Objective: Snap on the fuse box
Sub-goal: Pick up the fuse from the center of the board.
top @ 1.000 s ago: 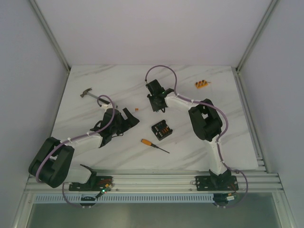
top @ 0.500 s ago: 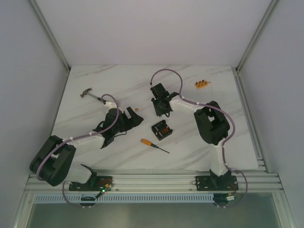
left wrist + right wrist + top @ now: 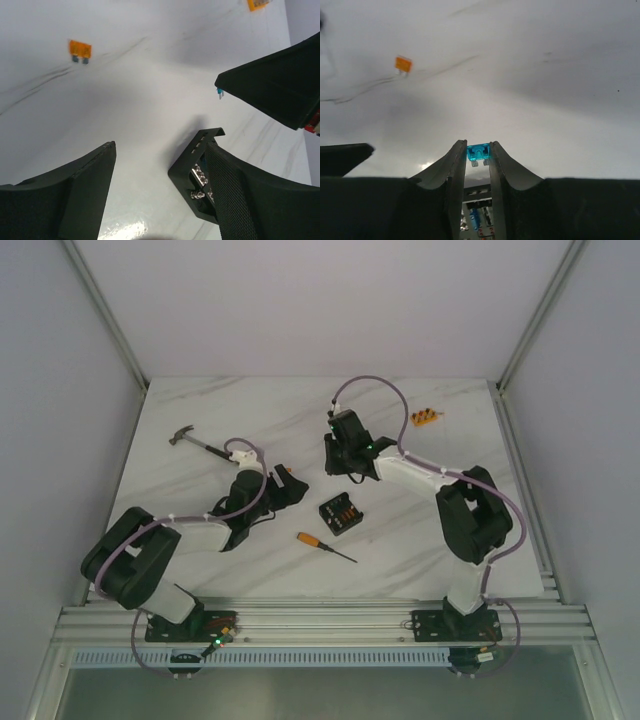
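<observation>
The right gripper [image 3: 478, 146] has its jaws closed tight on a tiny blue fuse [image 3: 479, 151], likely so it can push the fuse into the box. The fuse box [image 3: 196, 176] sits on the surface [image 3: 150, 100], close behind those jaw tips. The left gripper [image 3: 160, 150] has its jaws wide open, with the box right beside one jaw, maybe to hold it steady. The box is black and square, with small orange bits in its top. Its slots look blurry.

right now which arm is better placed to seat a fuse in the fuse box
Right: the right gripper pinches a blue fuse near the fuse box; the left gripper is open, empty.
</observation>
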{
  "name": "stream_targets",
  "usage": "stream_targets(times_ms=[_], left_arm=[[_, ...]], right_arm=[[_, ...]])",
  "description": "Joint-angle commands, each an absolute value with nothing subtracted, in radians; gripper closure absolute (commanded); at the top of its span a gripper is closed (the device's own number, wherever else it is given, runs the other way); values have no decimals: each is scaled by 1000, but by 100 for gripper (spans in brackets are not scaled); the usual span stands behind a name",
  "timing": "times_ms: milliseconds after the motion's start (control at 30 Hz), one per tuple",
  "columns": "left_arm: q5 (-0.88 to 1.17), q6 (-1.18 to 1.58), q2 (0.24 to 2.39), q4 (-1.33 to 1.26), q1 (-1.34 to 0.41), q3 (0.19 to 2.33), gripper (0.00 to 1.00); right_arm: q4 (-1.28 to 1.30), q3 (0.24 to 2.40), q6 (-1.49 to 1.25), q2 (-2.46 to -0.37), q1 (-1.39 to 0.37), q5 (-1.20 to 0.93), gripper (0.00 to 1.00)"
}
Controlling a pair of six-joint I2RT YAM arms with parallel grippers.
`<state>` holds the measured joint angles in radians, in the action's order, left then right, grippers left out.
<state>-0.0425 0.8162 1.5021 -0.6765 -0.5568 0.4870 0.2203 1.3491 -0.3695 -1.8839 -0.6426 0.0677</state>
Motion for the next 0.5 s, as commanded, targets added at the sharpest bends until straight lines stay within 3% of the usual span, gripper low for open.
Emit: stream_targets(times_ms=[0,467], left_arm=[[-46,780,1535,-857,-575,479,21],[-35,786,1622,-1028,-641,531,44]], right_arm=[[128,1293,-461,-1802,-648,26,80],[15,1172,-589,-1680,-692,-17,79]])
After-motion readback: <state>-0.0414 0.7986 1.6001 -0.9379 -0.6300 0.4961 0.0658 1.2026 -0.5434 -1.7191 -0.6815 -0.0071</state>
